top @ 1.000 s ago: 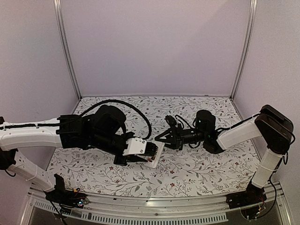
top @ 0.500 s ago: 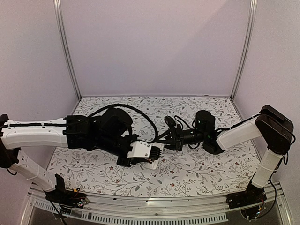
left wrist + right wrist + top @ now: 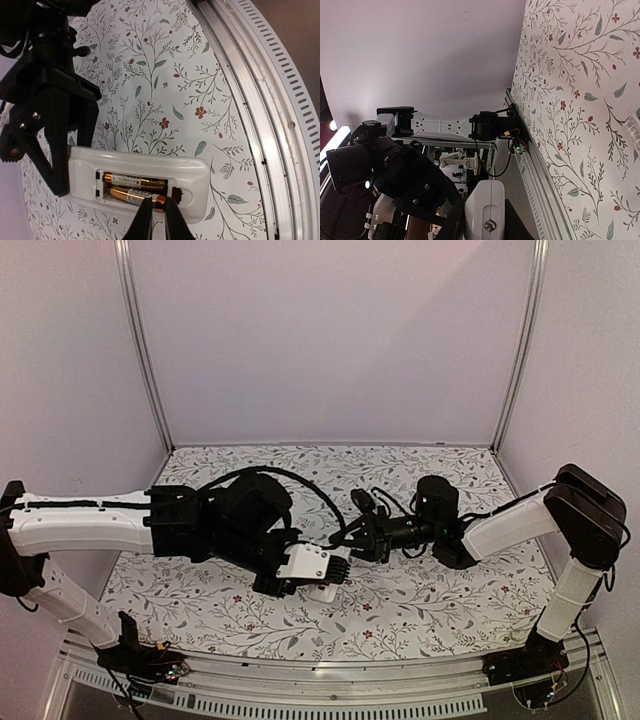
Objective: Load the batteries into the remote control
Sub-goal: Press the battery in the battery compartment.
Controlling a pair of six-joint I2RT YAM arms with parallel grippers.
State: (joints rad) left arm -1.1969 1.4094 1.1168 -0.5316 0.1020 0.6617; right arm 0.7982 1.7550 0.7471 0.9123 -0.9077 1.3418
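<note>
Moved: the left arm (image 3: pixel 90 525) has reached further toward the middle of the top view and brought the left pincer (image 3: pixel 157 207) over the handset; the right arm has stayed where it was.
Handset: the remote control (image 3: pixel 192 175) lies low in the centre of the left wrist view, back up, with its recess uncovered.
Cells: the batteries (image 3: pixel 132 180) lie side by side, lengthwise, in that recess.
Left grip: fingers drawn almost together with only a slit between them, tips at the right end of the lower battery (image 3: pixel 127 195); whether they touch it cannot be told.
Right grip: the right pincer (image 3: pixel 483 220) is clamped on the remote control's left end.
Ground: flowered surface (image 3: pixel 165 75), with a metal rail (image 3: pixel 270 100) along the right.
</note>
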